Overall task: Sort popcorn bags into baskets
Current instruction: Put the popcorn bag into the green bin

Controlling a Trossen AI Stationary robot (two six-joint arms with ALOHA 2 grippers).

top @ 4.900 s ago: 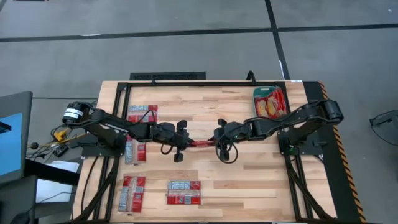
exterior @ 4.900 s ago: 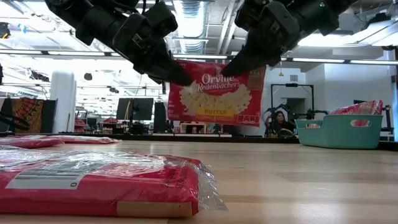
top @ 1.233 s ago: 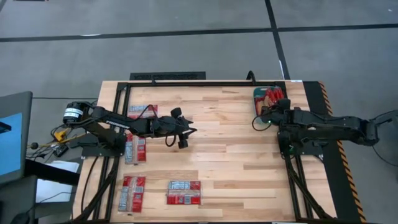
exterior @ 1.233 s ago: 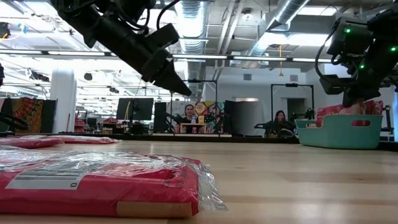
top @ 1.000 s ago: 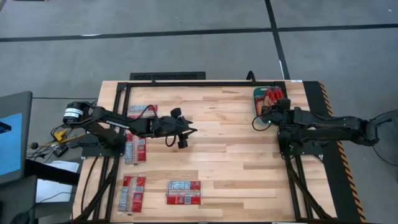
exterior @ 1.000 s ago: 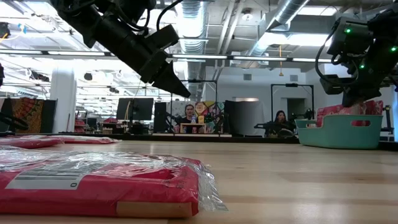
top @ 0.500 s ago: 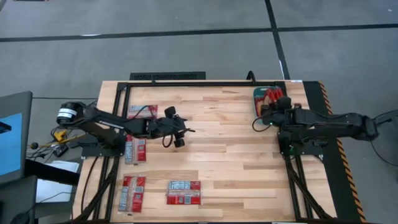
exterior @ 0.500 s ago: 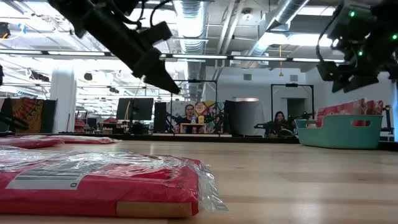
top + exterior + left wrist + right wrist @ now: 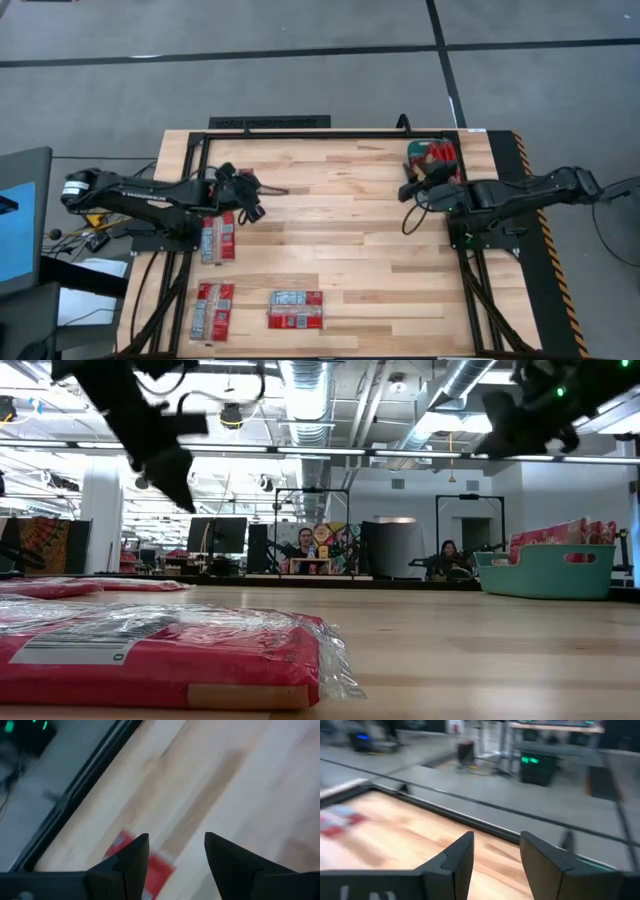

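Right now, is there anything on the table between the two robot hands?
No. In the high view, only bare wood lies between the left gripper and the right gripper by the teal basket.

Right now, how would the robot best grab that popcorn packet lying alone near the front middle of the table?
The popcorn packet lies flat, long side across the table, with bare wood around it. Probably best to come straight down from above and pinch across its shorter width, or catch one long edge, since it is too flat for a side approach.

A wooden table (image 9: 340, 240) on grey floor (image 9: 300, 80) — beyond, an open workshop with ceiling ducts (image 9: 300, 385) and strip lights.
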